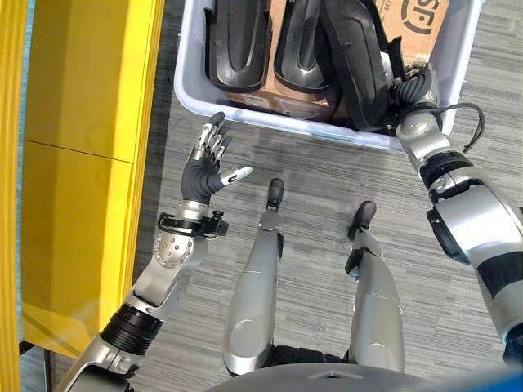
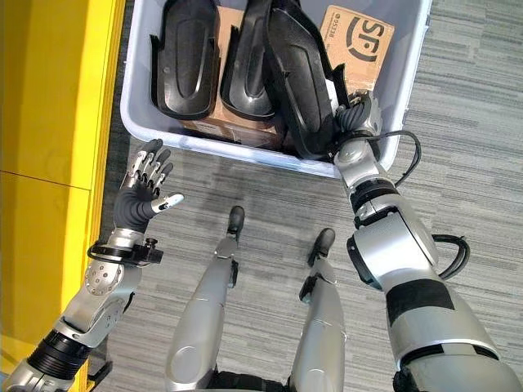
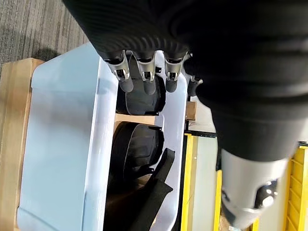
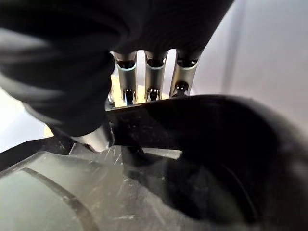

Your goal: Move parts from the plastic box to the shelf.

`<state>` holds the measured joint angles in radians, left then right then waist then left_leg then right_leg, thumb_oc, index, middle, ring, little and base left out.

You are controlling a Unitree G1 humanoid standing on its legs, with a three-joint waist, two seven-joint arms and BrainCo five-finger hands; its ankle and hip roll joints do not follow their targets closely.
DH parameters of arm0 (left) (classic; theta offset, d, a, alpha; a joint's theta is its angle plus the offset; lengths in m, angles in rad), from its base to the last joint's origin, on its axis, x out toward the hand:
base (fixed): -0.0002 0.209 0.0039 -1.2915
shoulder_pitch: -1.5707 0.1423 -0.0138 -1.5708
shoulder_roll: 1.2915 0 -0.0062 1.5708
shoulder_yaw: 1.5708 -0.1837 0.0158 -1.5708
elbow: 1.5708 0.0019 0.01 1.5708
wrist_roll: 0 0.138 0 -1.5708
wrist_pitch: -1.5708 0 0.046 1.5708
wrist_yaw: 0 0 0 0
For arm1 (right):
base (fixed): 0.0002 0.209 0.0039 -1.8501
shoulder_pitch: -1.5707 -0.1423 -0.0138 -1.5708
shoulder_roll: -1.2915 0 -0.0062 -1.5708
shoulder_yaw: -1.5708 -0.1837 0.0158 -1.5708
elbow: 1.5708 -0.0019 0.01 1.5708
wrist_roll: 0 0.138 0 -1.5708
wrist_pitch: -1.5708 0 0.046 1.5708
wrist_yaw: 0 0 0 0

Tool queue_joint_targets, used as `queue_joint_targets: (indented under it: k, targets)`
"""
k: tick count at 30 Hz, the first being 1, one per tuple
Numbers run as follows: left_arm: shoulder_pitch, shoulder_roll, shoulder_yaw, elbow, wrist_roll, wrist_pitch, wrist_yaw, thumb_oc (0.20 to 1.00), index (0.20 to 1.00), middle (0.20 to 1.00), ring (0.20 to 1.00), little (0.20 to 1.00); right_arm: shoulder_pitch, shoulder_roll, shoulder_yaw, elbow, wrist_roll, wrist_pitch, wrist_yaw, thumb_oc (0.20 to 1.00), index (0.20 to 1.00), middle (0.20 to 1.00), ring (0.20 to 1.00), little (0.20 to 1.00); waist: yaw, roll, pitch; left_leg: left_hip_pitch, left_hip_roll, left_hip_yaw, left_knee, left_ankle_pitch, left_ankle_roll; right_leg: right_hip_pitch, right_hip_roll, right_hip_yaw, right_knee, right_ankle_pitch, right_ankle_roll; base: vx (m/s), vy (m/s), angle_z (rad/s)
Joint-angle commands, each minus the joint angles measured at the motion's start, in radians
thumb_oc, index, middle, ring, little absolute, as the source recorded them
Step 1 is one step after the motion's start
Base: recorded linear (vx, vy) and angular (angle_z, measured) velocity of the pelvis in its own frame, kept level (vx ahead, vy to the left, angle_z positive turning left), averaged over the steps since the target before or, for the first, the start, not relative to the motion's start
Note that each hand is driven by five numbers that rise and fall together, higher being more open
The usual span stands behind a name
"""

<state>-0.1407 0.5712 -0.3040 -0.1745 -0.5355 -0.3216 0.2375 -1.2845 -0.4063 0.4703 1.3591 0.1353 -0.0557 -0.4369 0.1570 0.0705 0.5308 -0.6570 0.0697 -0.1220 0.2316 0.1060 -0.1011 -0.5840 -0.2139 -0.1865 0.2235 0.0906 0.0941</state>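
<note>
A pale plastic box stands on a cardboard box ahead of me and holds several black moulded parts. My right hand reaches into its near right corner. There it is shut on the rim of a tilted black part, fingers behind the rim and thumb in front. That black part looms close in the right wrist view. In front of the box's near left wall, my left hand hovers open above the floor, holding nothing. The yellow shelf stands along my left.
Cardboard boxes lie in the plastic box under and behind the parts. The left wrist view looks along the box's wall at the parts inside. Grey striped floor lies between box and shelf.
</note>
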Motion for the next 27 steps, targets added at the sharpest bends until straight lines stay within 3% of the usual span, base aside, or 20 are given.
queue_joint_targets:
  k: [1,7,13,15,20,27]
  targets:
    - [0.021,0.054,-0.002,-0.129,-0.005,-0.047,-0.021,1.000,1.000,1.000,1.000,1.000,0.086,0.014,-0.011,-0.023,0.029,-0.009,0.014,0.200,0.200,0.200,0.200,0.200,0.011,-0.006,-0.011,0.014,-0.014,0.054,0.060,-0.133,0.034,-0.006,-0.041,0.047,0.045,-0.066,0.043,0.00,0.000,0.00]
    - [0.042,0.063,0.016,-0.133,-0.011,-0.045,-0.023,1.000,1.000,1.000,1.000,1.000,0.124,0.008,-0.040,-0.136,0.074,-0.049,-0.014,0.200,0.200,0.200,0.200,0.200,-0.006,-0.026,-0.011,0.039,-0.009,0.059,0.065,-0.138,0.033,0.018,-0.036,0.053,0.041,-0.067,0.042,0.00,0.005,0.00]
    - [0.081,0.069,0.057,-0.133,-0.018,-0.041,-0.020,1.000,1.000,1.000,1.000,1.000,0.285,-0.052,-0.095,-0.577,0.025,-0.095,-0.076,0.200,0.200,0.200,0.200,0.200,-0.039,-0.063,-0.011,0.092,-0.001,0.069,0.050,-0.137,0.032,0.068,-0.031,0.055,0.016,-0.057,0.043,0.00,0.001,-0.01]
    - [0.082,0.070,0.056,-0.133,-0.018,-0.040,-0.020,1.000,1.000,1.000,1.000,1.000,0.288,-0.052,-0.096,-0.580,0.024,-0.093,-0.076,0.200,0.200,0.200,0.200,0.200,-0.038,-0.063,-0.011,0.094,-0.001,0.069,0.049,-0.137,0.032,0.070,-0.031,0.054,0.015,-0.056,0.043,0.00,0.003,-0.04]
    - [0.111,0.074,0.081,-0.134,-0.018,-0.038,-0.028,1.000,1.000,1.000,1.000,1.000,0.454,-0.066,-0.194,-0.869,-0.034,-0.120,-0.094,0.200,0.200,0.200,0.200,0.200,-0.052,-0.083,-0.014,0.149,0.008,0.069,0.046,-0.142,0.032,0.127,-0.031,0.052,0.011,-0.061,0.044,0.01,-0.012,-0.05]
    - [0.161,0.074,0.112,-0.131,-0.013,-0.026,-0.054,1.000,1.000,1.000,1.000,1.000,0.615,-0.046,-0.262,-1.105,-0.081,-0.149,-0.076,0.200,0.200,0.200,0.200,0.200,-0.058,-0.108,-0.066,0.214,0.022,0.063,0.010,-0.127,0.029,0.205,-0.027,0.043,-0.038,-0.053,0.048,0.03,-0.020,-0.02]
